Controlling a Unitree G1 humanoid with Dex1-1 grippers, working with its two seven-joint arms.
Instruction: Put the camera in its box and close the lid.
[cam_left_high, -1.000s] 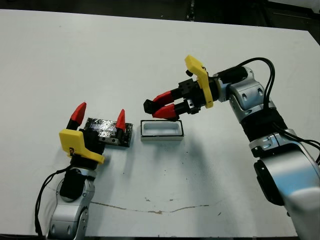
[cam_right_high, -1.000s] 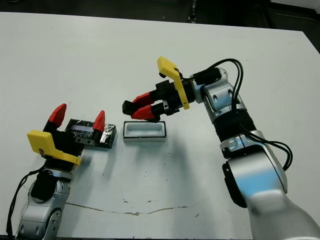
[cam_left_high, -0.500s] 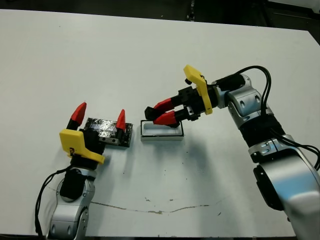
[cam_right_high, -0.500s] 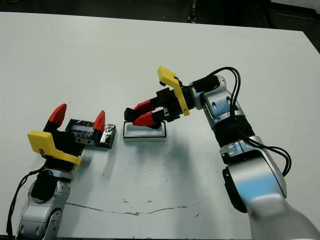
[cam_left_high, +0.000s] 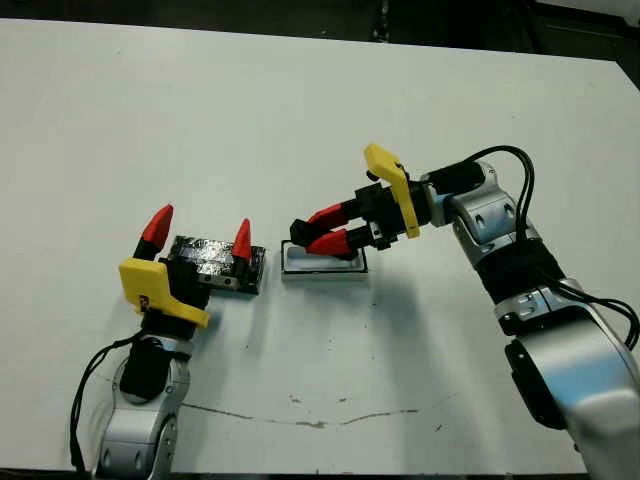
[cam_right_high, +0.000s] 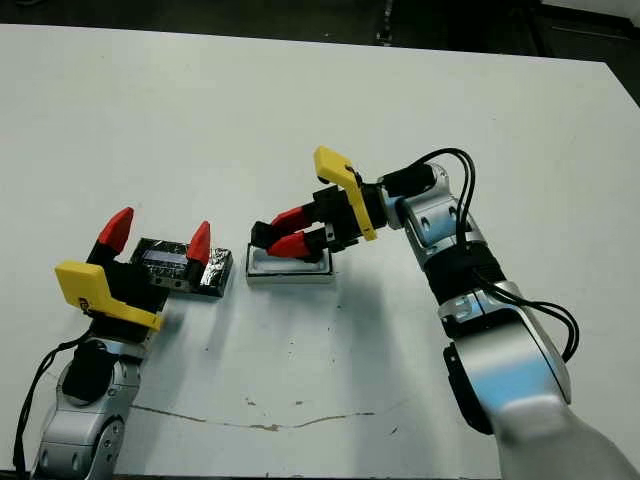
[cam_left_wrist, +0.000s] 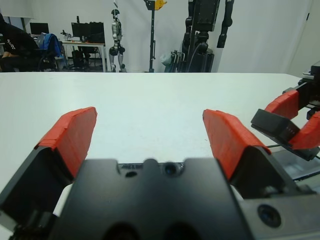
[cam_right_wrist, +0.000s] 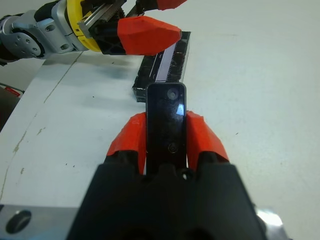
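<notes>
The task was barely past its first stage. The right claw, reaching in from the right of the head view toward the middle of the frame, was clamped on the camera, whose glossy black bar stood pinched between the two red fingers in the right wrist view. In the head view the dark end of the camera poked out beyond the fingertips, low over the left end of the box, which sat open on the white counter at centre frame; whether the camera touched the rim could not be told. So the camera had been picked up and brought to the box, but it was not yet lying inside. The lid lay flat on the counter at lower left, just beside the box and apart from it. The left claw stood over the lid with its fingers spread wide and nothing between them. Still to do, by my reading: seat the camera in the tray, let go, then lift the lid across and close it.
</notes>
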